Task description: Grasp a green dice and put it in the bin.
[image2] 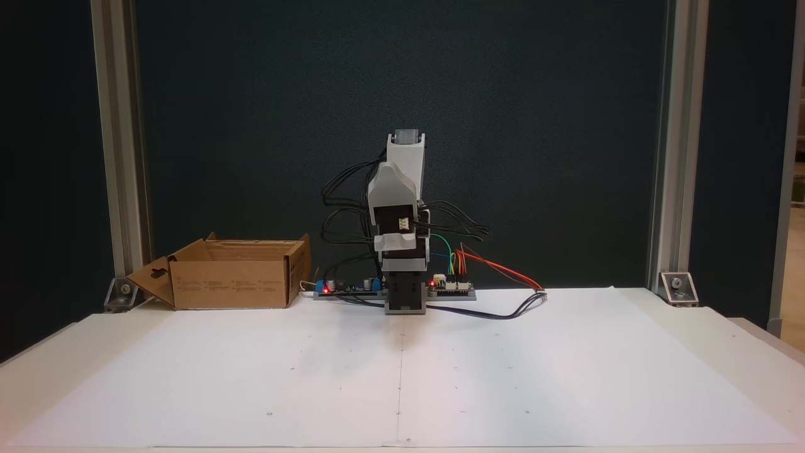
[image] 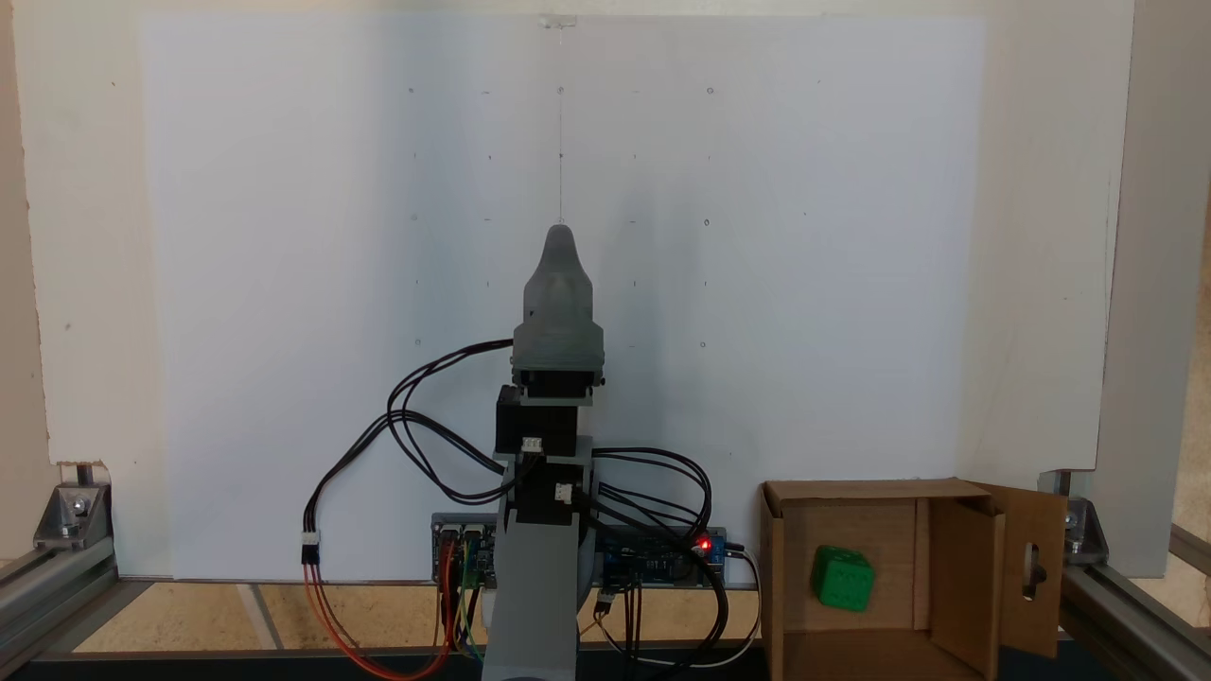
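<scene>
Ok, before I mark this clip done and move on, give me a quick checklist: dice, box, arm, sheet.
1. Dice in box: ok, it lies on the box floor, seen from above.
2. Box upright and open: ok, the flap with the handle slot hangs outward.
3. Arm away from box: ok, folded over its base in both fixed views.
4. Gripper empty: cannot tell, the fingers lie one behind the other.
5. White sheet: ok, no dice on it.
6. Board lights: ok, a red LED glows.
</scene>
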